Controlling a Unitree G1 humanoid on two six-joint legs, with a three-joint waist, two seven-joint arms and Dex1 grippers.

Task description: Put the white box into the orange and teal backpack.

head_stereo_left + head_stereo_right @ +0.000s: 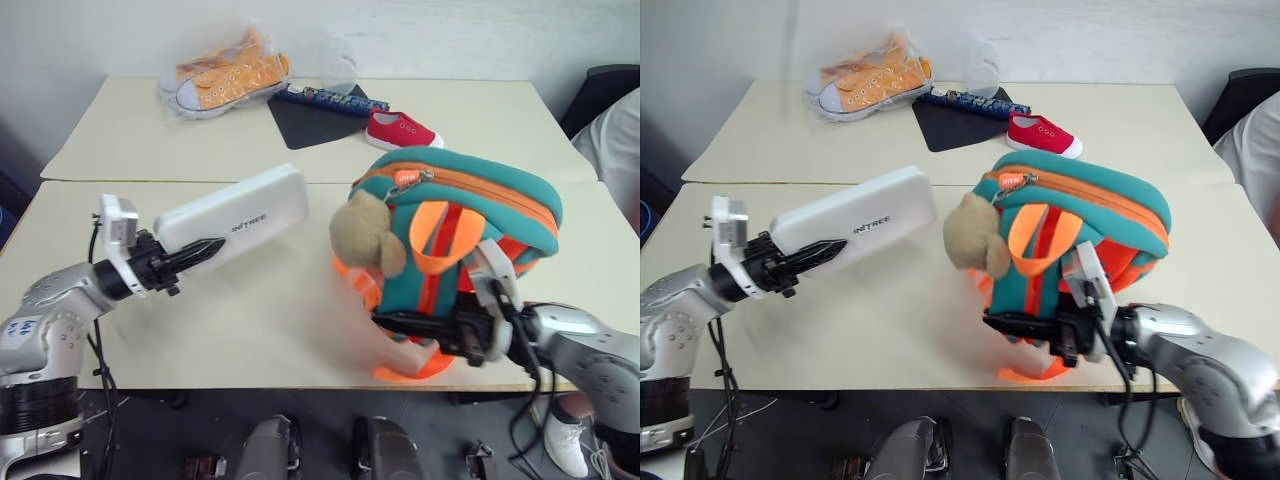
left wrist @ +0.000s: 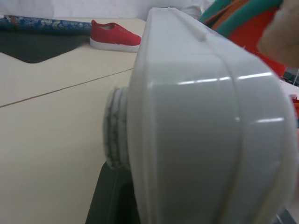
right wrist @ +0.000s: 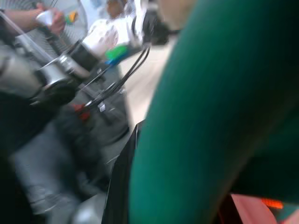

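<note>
My left gripper [image 1: 195, 255] is shut on one end of the white box [image 1: 235, 215] and holds it level above the table, its far end pointing at the orange and teal backpack [image 1: 470, 205]. In the left wrist view the white box [image 2: 205, 126] is very close, against a grey finger pad [image 2: 114, 135]. The backpack stands tilted at the near right, and its tan plush toy [image 1: 365, 235] faces the box. At the backpack's lower front, my right gripper [image 1: 400, 323] is shut on the teal fabric [image 3: 219, 107], above a loose orange strap [image 1: 410, 370].
At the back of the table lie bagged orange sneakers [image 1: 225, 75], a black mat [image 1: 310, 122], a blue patterned case [image 1: 330, 98] and a red shoe [image 1: 402, 130]. A person in white [image 1: 620, 140] sits at the right edge. A seam [image 1: 200, 181] joins two tables.
</note>
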